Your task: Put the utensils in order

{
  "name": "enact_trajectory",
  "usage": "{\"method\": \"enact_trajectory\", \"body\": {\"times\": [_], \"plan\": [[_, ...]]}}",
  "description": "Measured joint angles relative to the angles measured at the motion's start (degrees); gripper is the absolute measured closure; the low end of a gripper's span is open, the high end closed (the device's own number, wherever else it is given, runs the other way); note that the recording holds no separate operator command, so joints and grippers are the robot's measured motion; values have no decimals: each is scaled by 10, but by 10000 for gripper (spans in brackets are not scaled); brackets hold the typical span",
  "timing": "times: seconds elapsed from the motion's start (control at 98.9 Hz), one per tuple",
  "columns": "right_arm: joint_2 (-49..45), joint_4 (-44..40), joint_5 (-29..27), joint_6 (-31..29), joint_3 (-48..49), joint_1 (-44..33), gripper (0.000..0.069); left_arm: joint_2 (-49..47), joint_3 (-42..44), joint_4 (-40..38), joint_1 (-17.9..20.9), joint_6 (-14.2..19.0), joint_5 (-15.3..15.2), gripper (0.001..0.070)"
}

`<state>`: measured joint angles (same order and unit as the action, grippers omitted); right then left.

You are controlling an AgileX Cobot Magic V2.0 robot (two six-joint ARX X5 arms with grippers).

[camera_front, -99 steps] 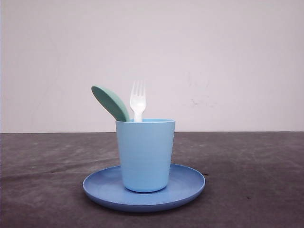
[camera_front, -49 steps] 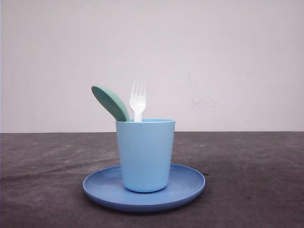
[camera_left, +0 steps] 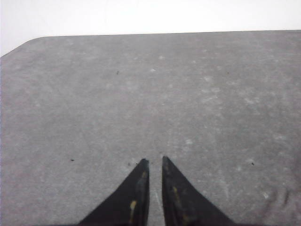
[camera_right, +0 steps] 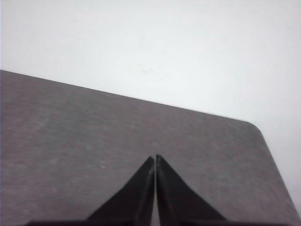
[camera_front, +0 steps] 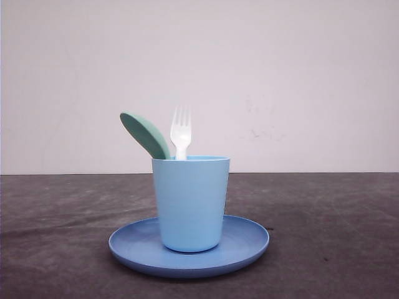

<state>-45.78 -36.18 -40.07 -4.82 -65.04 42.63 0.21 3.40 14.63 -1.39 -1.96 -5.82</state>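
Note:
In the front view a light blue cup (camera_front: pixel 190 202) stands upright on a round blue plate (camera_front: pixel 249 240) in the middle of the table. Both utensils stand in the cup. The white fork (camera_front: pixel 181 132) points its tines straight up, and the mint-green spoon (camera_front: pixel 144 134) leans left with its bowl above the rim. Their handles are hidden inside the cup. My left gripper (camera_left: pixel 154 162) hovers over bare table, open by a narrow gap with nothing between its fingers. Over bare table near a rounded corner, my right gripper (camera_right: pixel 154 158) is shut and empty.
The dark grey table (camera_front: pixel 336 237) runs back to a plain white wall (camera_front: pixel 299 81). The left wrist view shows a rounded table corner (camera_left: pixel 28 43), and the right wrist view shows another rounded table corner (camera_right: pixel 254 126).

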Motion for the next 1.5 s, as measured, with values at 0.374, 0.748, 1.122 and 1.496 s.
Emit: {"method": "enact_trajectory", "body": {"times": [0.374, 0.748, 1.122, 1.496], "plan": [[28, 80, 276, 37, 62, -323, 687, 0, 0, 0, 0, 0, 0, 685], [120, 219, 315, 50, 255, -415, 687, 0, 0, 0, 0, 0, 0, 685], [340, 244, 316, 41, 498, -435, 687, 0, 0, 0, 0, 0, 0, 685], [456, 249, 377, 11, 634, -438, 687, 0, 0, 0, 0, 0, 0, 685]]}}
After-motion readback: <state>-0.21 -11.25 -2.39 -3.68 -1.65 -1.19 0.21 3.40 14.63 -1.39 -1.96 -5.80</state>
